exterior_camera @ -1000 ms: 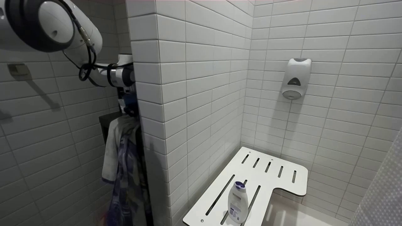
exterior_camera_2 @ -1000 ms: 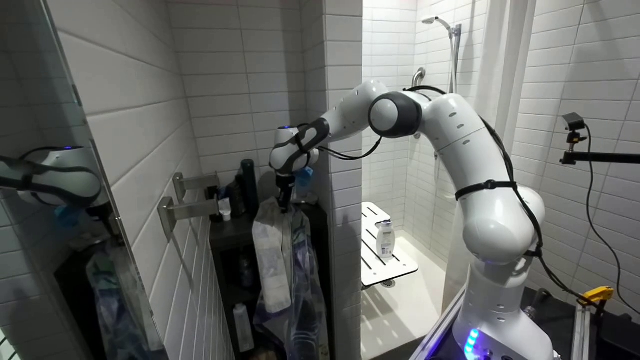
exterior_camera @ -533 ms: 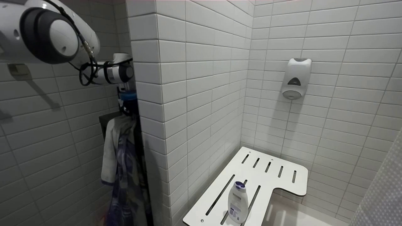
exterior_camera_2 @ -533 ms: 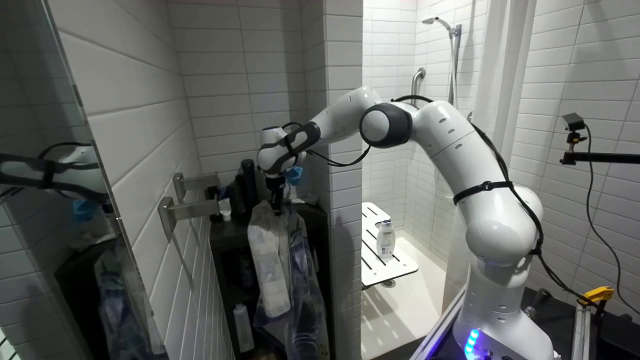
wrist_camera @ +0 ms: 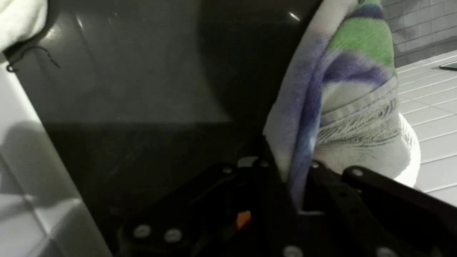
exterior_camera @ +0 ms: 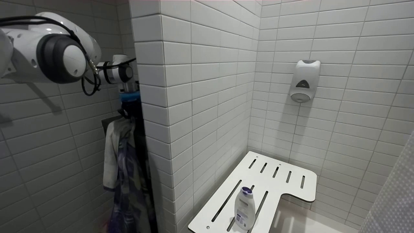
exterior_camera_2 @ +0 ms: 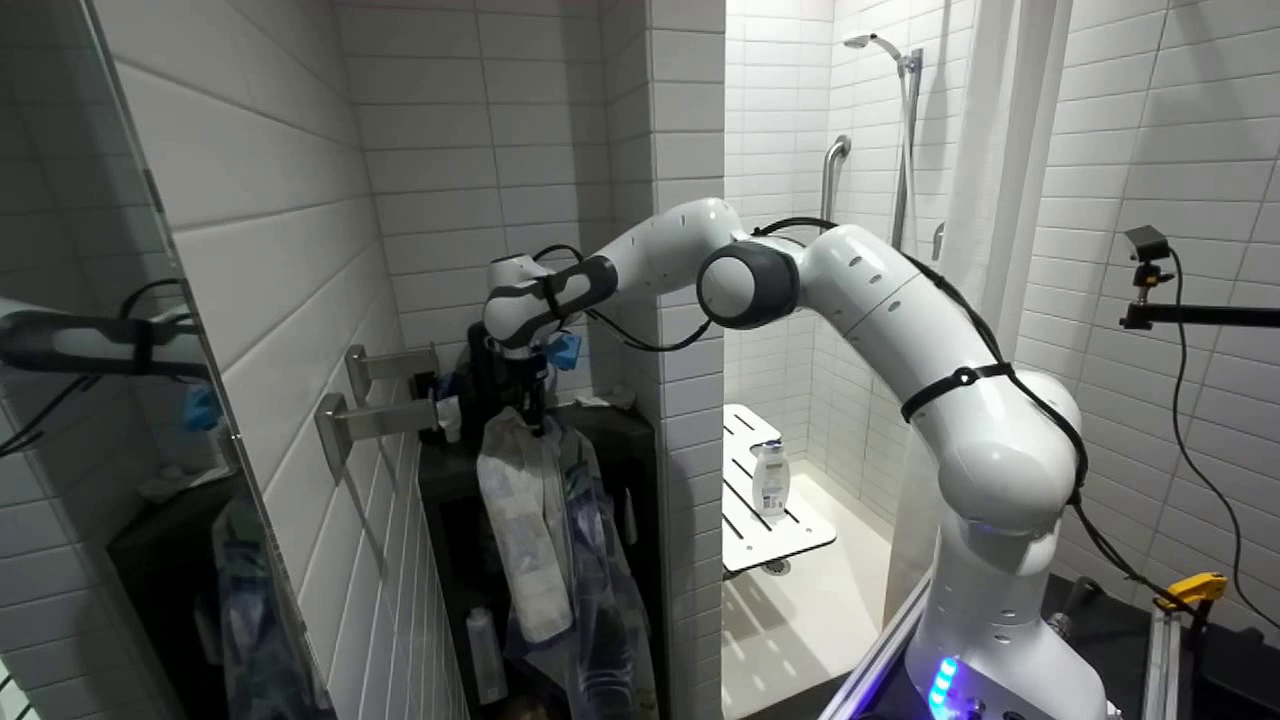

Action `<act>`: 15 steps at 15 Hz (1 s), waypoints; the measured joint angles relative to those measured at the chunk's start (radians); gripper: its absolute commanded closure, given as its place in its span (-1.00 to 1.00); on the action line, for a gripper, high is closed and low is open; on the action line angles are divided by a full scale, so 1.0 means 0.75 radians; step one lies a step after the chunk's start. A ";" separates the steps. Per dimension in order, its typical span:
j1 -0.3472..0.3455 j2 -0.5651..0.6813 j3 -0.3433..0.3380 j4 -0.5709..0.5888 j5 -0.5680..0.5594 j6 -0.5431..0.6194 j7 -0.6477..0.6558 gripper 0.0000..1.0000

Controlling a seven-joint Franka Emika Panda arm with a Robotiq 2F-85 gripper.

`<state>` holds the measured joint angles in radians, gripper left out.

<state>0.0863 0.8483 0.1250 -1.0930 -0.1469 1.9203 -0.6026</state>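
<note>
One towel (wrist_camera: 342, 94), one bench (exterior_camera: 271, 183), two wall brackets (exterior_camera_2: 385, 419)

Pinches a purple, white and green towel (wrist_camera: 339, 96) between the jaws near an edge of the dark shelf (wrist_camera: 142, 78), opposite white tiles (wrist_camera: 18, 225).

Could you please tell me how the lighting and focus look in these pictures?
In the wrist view, the pincer looks dark and blurred, and small glints show on the dark shelf; in an exterior view, the shower bench is bright, the towel dimmer; in an exterior view, shadows fall below the soap dispenser.
</note>
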 measured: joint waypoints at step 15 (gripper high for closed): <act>-0.047 0.039 -0.005 0.076 0.028 -0.066 0.033 0.94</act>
<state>0.0512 0.8779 0.1216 -1.0357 -0.1262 1.8711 -0.5777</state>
